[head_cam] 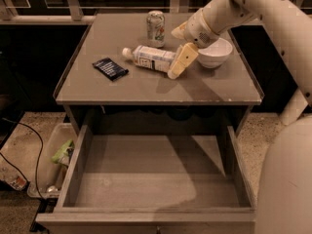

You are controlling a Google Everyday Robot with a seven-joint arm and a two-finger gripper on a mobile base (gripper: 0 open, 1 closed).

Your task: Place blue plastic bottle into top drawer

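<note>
You are setting up the grasp on the blue plastic bottle (153, 59).
The gripper (181, 62) is sitting at its 3 o'clock end, fully open; clamping comes next.

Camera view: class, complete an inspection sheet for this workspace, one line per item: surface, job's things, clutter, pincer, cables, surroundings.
Surface: grey tabletop, holding four things.
Job's things: blue plastic bottle lying on its side mid-tabletop, cap towards the picture's left; top drawer pulled open, nothing seen inside.
Clutter: drink can upright at the back; white bowl at the picture's right; dark packet flat at its left.
Pincer: at the bottle's base end, beside the bowl; contact cannot be told.
Cables: black cable on the floor, picture's left.
Surroundings: clear bin with odds and ends beside the drawer; speckled floor.
</note>
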